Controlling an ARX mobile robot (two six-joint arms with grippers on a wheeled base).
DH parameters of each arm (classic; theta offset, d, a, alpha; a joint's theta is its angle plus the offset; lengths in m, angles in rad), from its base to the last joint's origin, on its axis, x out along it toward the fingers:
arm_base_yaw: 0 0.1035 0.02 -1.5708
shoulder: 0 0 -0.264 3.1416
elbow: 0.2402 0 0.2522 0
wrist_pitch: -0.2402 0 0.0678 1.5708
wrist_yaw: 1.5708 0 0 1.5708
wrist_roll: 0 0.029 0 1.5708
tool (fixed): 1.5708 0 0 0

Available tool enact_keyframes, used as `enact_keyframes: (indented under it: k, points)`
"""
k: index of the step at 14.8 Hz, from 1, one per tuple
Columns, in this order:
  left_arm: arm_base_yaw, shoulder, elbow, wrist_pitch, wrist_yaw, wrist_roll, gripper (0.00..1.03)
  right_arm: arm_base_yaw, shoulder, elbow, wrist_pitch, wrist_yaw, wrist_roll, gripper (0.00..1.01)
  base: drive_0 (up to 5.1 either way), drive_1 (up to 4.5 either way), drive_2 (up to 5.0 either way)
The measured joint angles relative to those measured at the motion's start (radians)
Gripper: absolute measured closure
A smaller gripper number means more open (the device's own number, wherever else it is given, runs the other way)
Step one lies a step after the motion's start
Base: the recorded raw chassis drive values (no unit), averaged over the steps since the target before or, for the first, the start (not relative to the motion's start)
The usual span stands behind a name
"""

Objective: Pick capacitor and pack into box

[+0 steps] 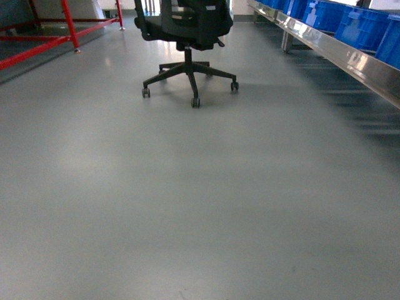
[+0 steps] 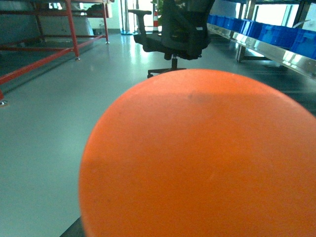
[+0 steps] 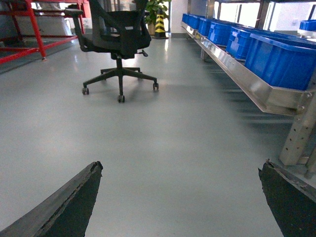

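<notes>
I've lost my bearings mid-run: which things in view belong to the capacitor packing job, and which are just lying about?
Job: right hand, open, empty; no capacitor or box shows.

Lying about: office chair, blue crates on steel shelf, red frame. The orange round thing filling the left wrist view, unidentified, is held in the left hand.

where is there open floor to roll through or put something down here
Open floor runs from the camera up to the office chair, bordered on the right by the metal shelf rail with blue crates. The far left is crowded by the red frame. The chair's wheeled base blocks the centre farther ahead; narrower lanes pass on either side.
</notes>
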Motion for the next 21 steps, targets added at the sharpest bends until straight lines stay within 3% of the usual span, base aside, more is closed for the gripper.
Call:
enact_keyframes:
  k: [21]
  points:
    - [0.0, 0.0, 0.0, -0.002, 0.0, 0.0, 0.59, 0.0, 0.0, 0.0, -0.003, 0.0, 0.0, 0.03, -5.0, 2.44, 2.4]
